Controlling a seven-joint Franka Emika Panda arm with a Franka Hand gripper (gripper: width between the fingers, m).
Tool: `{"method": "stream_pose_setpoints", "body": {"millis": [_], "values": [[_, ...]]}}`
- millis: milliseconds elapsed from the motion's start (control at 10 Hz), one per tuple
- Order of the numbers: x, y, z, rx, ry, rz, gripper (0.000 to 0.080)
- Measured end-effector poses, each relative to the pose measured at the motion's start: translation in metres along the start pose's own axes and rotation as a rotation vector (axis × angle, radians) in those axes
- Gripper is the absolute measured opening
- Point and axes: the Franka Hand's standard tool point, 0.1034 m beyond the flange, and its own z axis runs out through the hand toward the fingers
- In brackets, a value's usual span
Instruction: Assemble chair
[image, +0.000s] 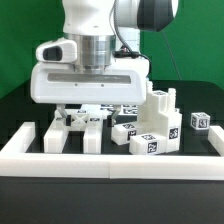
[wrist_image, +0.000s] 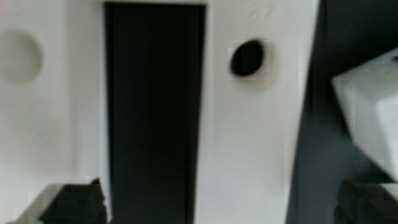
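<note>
Near the front edge of the table, toward the exterior view's left, the slotted chair piece lay right under your claw, which was open wide and held nothing. Toward the exterior view's right, a pile of blocky chair pieces sat just beside it. If you went down a bit crooked, one of the fingers could have landed on a bar and shoved the piece, or bumped that pile.

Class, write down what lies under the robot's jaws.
White chair part bearing a dark oval hole, beside a long dark gap. What lies beneath the part is covered.
</note>
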Motion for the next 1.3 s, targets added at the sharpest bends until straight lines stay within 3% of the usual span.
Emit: {"method": "stream_pose_setpoints", "body": {"millis": [200, 1300], "values": [[-0.001, -0.001, 0.009, -0.008, -0.001, -0.003, 0.0649], [-0.002, -0.001, 0.026, -0.016, -0.019, -0.005, 0.0649]]}}
